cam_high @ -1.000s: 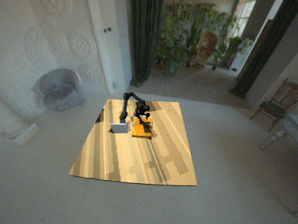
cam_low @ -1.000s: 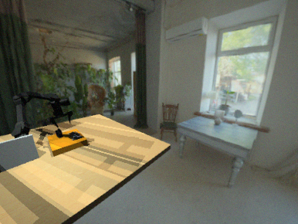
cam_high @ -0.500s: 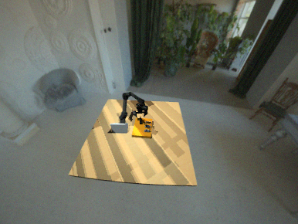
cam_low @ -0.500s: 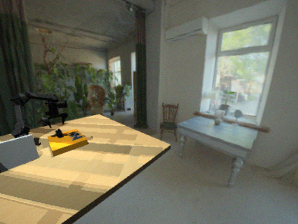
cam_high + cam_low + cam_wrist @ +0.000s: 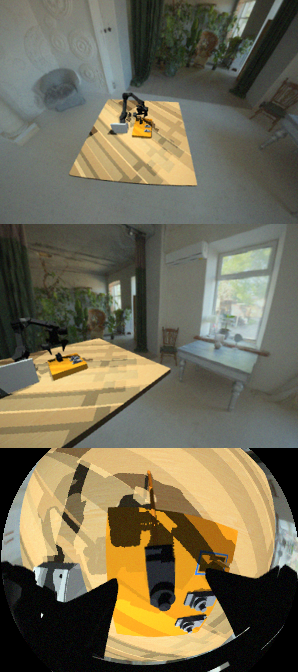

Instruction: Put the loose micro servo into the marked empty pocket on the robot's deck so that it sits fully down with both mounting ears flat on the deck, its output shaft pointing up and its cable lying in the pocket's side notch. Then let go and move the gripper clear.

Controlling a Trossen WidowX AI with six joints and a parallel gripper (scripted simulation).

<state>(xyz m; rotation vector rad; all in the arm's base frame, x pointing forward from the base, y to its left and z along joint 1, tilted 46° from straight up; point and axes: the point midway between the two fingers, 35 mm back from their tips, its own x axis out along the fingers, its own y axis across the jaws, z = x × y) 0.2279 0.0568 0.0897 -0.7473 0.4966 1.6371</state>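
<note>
The loose servo [image 5: 161, 570] [image 5: 59, 358] is dark and lies on the orange deck [image 5: 125, 593] [image 5: 63, 369] [image 5: 140, 132]. In the wrist view its round shaft end is toward the lower side and faces the camera. Its thin orange cable [image 5: 151, 494] runs out past the deck's upper edge. The empty pocket has a blue outline [image 5: 198, 564], right of the servo and partly in shadow; the right finger's tip is by its lower edge. My gripper [image 5: 164, 579] [image 5: 57, 351] is open above the deck, fingers on either side of the servo in the wrist view, nothing between them.
Two grey servos [image 5: 199, 600] [image 5: 190, 623] sit in the deck, below the marked pocket in the wrist view. A grey upright panel or box [image 5: 120, 127] [image 5: 18, 376] [image 5: 71, 579] stands on the wooden table [image 5: 116, 162] [image 5: 127, 367], left of the deck.
</note>
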